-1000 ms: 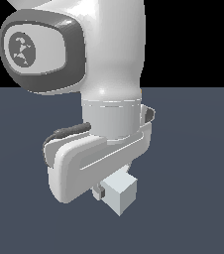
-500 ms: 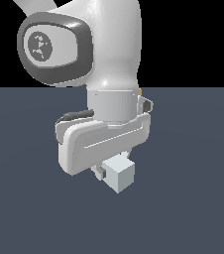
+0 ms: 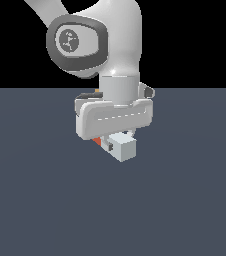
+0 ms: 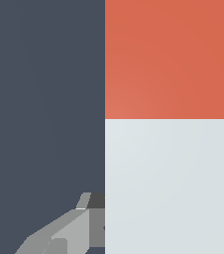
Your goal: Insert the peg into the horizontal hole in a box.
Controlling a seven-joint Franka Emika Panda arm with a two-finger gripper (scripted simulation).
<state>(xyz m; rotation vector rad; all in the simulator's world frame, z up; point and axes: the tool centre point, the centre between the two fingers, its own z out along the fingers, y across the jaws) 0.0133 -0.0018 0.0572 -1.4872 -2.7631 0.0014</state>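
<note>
Exterior view: the white arm fills the upper middle, its hand (image 3: 114, 120) low over the dark grey-blue tabletop (image 3: 185, 200); the arm's upper links are cut off by the frame's top edge.
Jaws (image 3: 116, 143): almost wholly hidden under the hand's body in the exterior view; they appear clamped on the peg, with the bar sitting right between them.
Peg (image 3: 123, 148): held under the hand, its white end face turned toward the exterior camera; most of its length is foreshortened and hidden behind that end.
Orange-red part (image 3: 98, 141): only a small sliver shows beside the jaws, on the exterior view's left of the white end.
Wrist view: the peg (image 4: 168, 124) takes up the whole height of the picture, cut off at both ends; the white stretch lies nearer the jaws, the orange-red stretch beyond it.
Finger (image 4: 69, 230): one grey finger shows on one side of the white stretch, touching the bar as far as can be told; the other side gives only a thin pale strip at the frame edge.
Peg height: whether the bar touches the tabletop or hangs just above it cannot be told.
Box and hole: only a tiny tan bit of the box shows, just behind the hand's upper left in the exterior view; the hole shows in neither view.
</note>
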